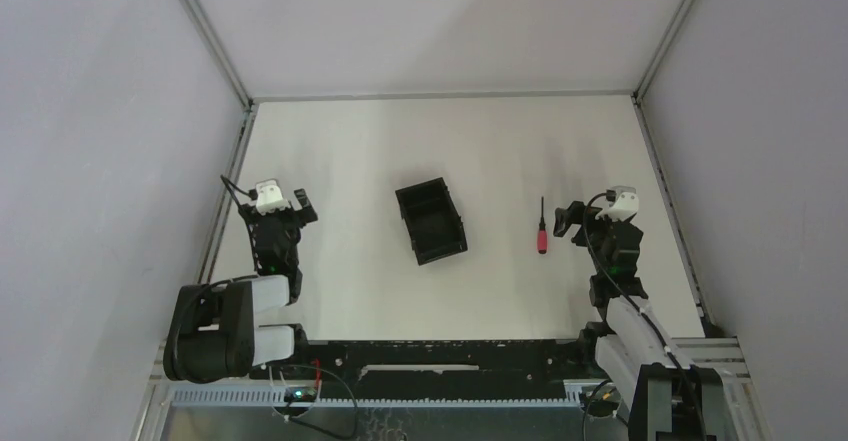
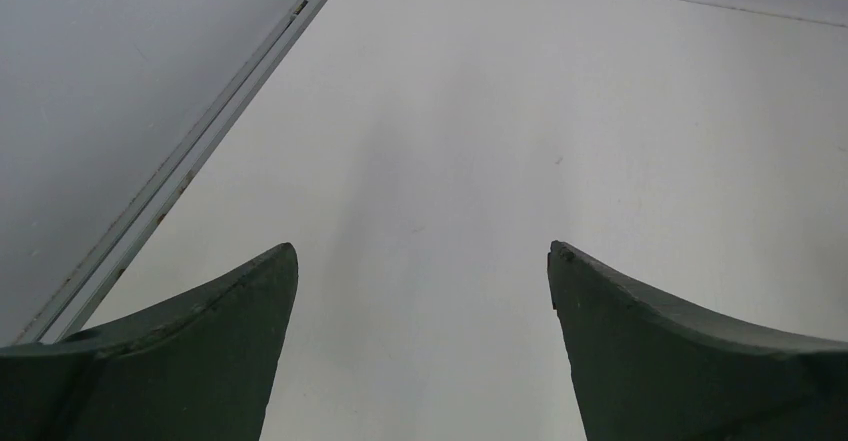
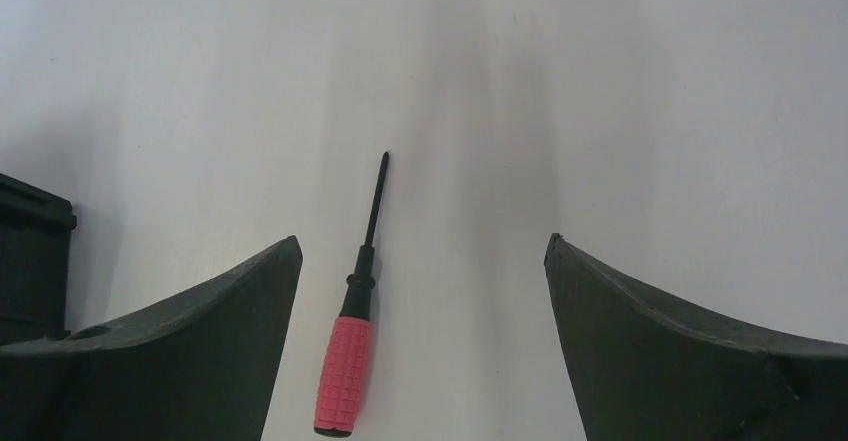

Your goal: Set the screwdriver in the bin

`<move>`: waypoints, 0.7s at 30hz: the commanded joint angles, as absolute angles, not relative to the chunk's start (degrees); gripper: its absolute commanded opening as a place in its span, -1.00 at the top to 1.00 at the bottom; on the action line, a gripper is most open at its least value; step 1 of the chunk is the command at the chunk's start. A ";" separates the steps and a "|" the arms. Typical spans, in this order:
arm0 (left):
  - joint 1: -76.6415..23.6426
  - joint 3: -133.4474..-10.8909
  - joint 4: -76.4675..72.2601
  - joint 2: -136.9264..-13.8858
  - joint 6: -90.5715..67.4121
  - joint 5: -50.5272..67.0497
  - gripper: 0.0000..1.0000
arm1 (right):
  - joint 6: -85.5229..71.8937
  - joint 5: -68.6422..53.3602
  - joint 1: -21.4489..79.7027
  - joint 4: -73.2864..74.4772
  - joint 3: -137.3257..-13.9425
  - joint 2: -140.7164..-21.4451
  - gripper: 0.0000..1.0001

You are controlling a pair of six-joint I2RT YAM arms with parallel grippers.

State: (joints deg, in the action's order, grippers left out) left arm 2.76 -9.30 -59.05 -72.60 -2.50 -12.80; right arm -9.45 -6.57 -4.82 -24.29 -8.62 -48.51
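Right end effector (image 3: 422, 244) is spread and empty; screwdriver (image 3: 350, 333) lies flat on the table (image 3: 650, 111), lower centre of wrist view, left of the gap's midline. Centre on the red handle (not the shaft) before closing; bin (image 1: 431, 223) sits mid-frame overhead.

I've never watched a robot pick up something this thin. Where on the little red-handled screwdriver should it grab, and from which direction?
Probably the red handle, from straight above. The screwdriver lies flat on the table, so the jaws should close across the handle's sides; it is thicker and ribbed, unlike the thin shaft. The open right gripper is nearest.
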 commanded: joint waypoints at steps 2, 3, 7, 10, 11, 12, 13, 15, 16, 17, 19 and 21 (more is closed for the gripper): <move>2.91 -11.02 -60.56 -72.07 -1.49 -11.91 -1.00 | -10.38 -6.24 -5.01 -26.46 -8.69 -47.17 -0.99; 2.92 -11.04 -60.56 -72.07 -1.49 -11.95 -1.00 | -10.51 -6.20 -5.01 -26.64 -8.63 -47.07 -0.99; 2.99 -11.00 -60.56 -72.07 -1.49 -11.98 -1.00 | -11.75 -6.50 -5.01 -22.94 -11.42 -45.68 -0.99; 2.96 -10.99 -60.56 -72.08 -1.44 -12.04 -1.00 | -13.23 -6.89 -5.03 -17.87 -15.62 -44.71 -0.99; 2.92 -10.99 -60.56 -72.07 -1.49 -11.96 -1.00 | -13.77 -7.91 -5.02 -16.52 -17.28 -44.62 -0.99; 2.98 -11.03 -60.56 -72.11 -1.49 -12.00 -1.00 | -14.20 -9.50 -5.01 -15.05 -19.03 -44.66 -0.99; 2.91 -11.04 -60.56 -72.08 -1.45 -11.97 -1.00 | -14.71 -11.21 -5.01 -12.92 -21.29 -44.78 -0.99; 2.92 -10.99 -60.56 -72.05 -1.47 -12.04 -1.00 | -16.70 -13.21 -4.61 -6.63 -26.63 -46.09 -0.99; 2.92 -10.99 -60.56 -72.07 -1.49 -11.93 -1.00 | -17.44 -13.36 -4.08 -2.29 -29.89 -47.33 -0.99; 2.97 -10.99 -60.56 -72.09 -1.49 -11.99 -1.00 | -17.74 -12.25 -3.01 3.09 -33.13 -48.69 -0.98; 2.97 -10.99 -60.56 -72.07 -1.49 -11.97 -1.00 | -17.24 -8.52 0.71 11.62 -39.30 -52.18 -0.96; 2.95 -11.05 -60.56 -72.07 -1.49 -11.95 -1.00 | -17.19 -2.78 5.96 20.45 -45.29 -56.90 -0.96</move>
